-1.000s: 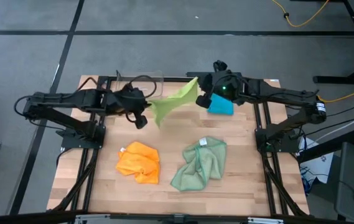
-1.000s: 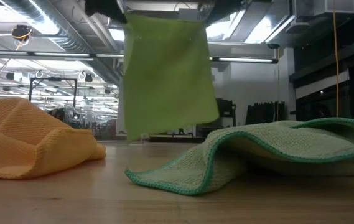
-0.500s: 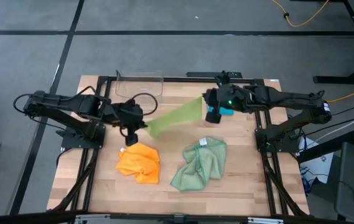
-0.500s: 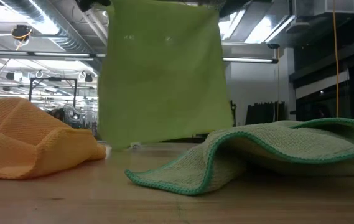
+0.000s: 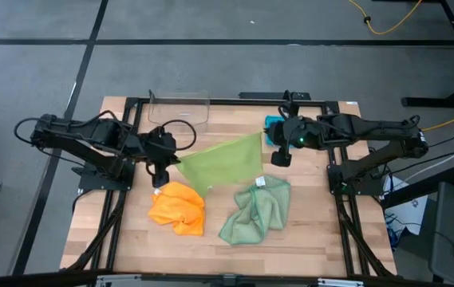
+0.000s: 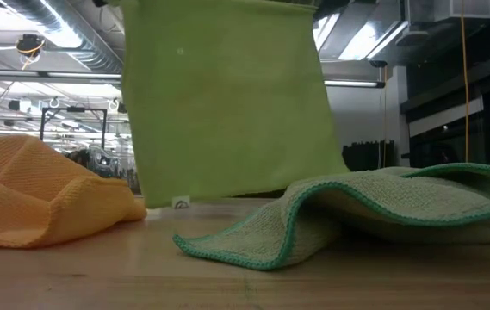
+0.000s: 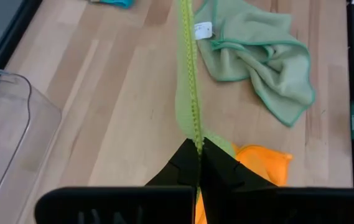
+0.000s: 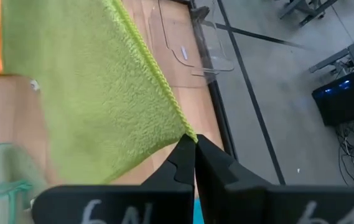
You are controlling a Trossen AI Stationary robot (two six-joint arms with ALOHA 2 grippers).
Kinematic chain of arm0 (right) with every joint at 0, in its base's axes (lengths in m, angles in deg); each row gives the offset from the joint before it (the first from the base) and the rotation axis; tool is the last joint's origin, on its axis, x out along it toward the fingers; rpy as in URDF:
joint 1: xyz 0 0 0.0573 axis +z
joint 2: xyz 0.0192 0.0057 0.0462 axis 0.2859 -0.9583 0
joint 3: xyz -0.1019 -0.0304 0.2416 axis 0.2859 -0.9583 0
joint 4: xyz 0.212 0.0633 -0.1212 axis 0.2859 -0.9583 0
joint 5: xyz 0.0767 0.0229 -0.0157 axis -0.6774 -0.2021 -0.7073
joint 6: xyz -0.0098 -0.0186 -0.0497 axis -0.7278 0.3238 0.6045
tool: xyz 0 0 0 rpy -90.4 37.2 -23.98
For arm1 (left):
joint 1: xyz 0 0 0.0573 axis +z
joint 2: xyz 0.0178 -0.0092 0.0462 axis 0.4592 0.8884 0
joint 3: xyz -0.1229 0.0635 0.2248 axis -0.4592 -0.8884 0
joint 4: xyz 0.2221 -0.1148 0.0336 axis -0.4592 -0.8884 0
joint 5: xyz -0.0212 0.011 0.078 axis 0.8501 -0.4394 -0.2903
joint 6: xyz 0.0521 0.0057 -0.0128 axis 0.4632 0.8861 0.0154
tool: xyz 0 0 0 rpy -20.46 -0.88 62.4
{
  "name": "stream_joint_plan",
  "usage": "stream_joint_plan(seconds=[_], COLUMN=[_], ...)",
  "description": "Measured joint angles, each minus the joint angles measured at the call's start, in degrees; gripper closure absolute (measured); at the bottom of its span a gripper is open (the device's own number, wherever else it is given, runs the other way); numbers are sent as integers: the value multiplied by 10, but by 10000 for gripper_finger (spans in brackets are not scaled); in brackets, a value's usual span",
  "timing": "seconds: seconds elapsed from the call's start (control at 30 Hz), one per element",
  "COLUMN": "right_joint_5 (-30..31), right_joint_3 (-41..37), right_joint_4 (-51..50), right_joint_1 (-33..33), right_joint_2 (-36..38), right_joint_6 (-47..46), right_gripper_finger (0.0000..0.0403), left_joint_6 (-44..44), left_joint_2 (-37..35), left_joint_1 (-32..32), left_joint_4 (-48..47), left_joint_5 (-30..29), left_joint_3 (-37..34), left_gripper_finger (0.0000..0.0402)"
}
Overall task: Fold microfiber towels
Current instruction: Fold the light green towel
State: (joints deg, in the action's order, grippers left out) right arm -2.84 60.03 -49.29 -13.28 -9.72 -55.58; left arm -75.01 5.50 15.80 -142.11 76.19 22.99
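My left tool (image 5: 165, 157) hangs over the left-middle of the worktop (image 5: 306, 231), its fingers pressed together on one top corner of the lime green towel (image 5: 223, 162). Just below it in the high view, the orange towel (image 5: 178, 208) lies crumpled on the wood, and behind it near the far edge stands the clear bin (image 5: 177, 108). The lime green towel stretches between my two tools, its top edge taut and the rest hanging down as a flat sheet; from table height its lower edge appears just above the worktop or barely touching it, I cannot tell which. In front of it the pale sage towel (image 5: 257, 210) lies bunched. My right tool (image 5: 277, 153) pinches the other top corner, fingers closed tight on the hem. Just behind that tool a bit of the teal towel (image 5: 274, 122) shows, near the far right of the worktop.
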Motion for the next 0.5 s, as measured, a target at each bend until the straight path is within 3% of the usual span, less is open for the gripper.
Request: stream_joint_plan(seconds=[0.5], right_joint_5=[2], right_joint_3=[0], right_joint_4=[-2], right_joint_1=[0], right_joint_2=[0], right_joint_6=[-10], right_gripper_finger=[401], left_joint_6=[8], left_joint_2=[-2], left_joint_1=[0], left_joint_4=[-48], left_joint_5=[3], left_joint_3=[0], left_gripper_finger=[401])
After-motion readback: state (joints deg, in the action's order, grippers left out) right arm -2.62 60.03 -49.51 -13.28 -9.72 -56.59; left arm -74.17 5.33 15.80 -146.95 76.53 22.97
